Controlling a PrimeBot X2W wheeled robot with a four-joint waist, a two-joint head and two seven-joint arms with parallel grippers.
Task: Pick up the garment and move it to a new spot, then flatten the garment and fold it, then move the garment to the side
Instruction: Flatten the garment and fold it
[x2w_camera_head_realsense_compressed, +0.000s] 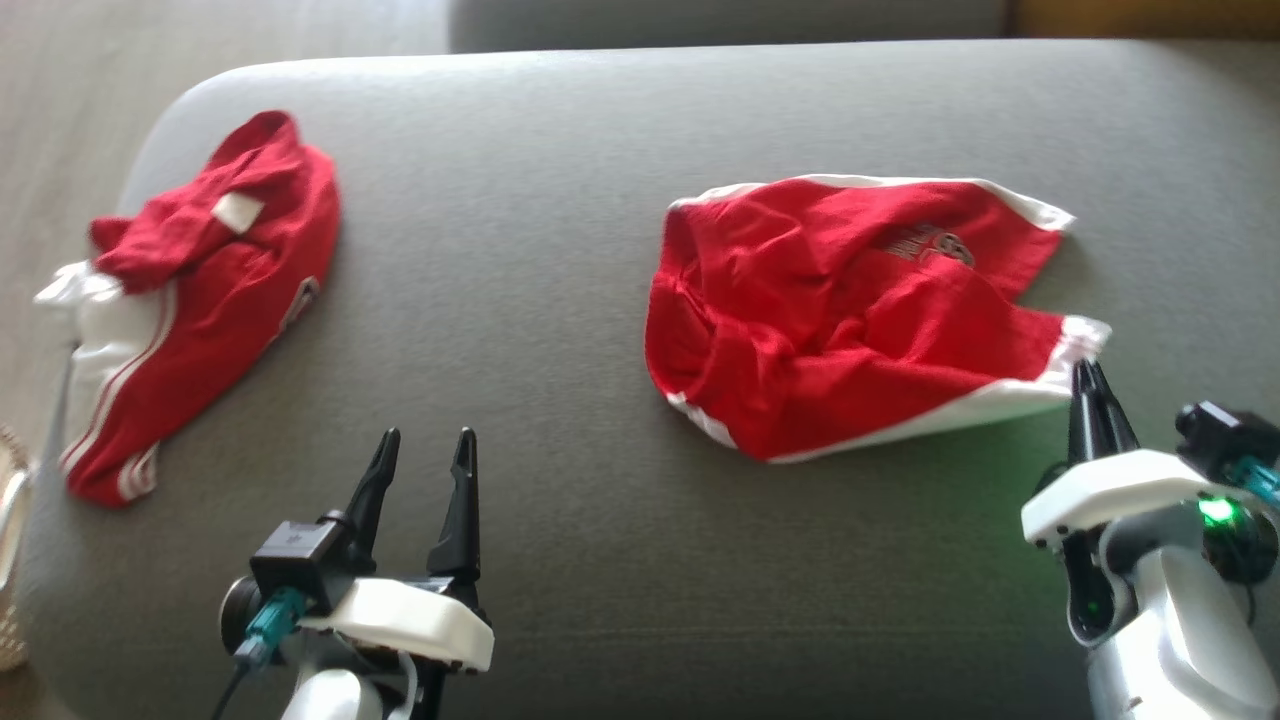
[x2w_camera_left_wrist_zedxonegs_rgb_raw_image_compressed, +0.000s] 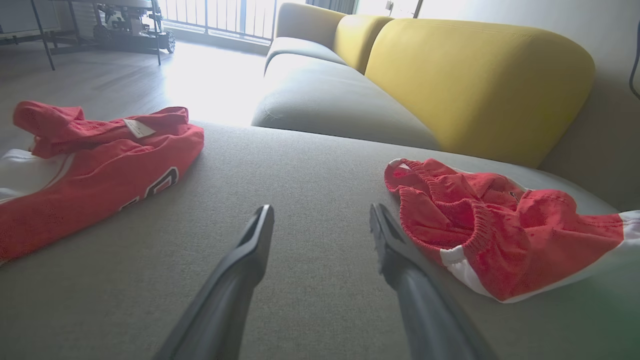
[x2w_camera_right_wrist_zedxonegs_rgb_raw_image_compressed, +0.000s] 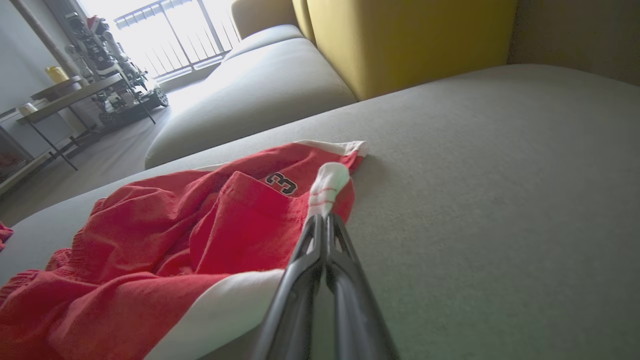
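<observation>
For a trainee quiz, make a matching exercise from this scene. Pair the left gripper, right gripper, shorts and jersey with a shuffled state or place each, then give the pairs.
Column one:
1. left gripper
2. right gripper
3. shorts
4. jersey

Column two:
A. crumpled at the cushion's left end
B. shut on a white hem corner
C. open, holding nothing
D. rumpled, right of centre

Pairs: 1-C, 2-B, 3-D, 4-A
</observation>
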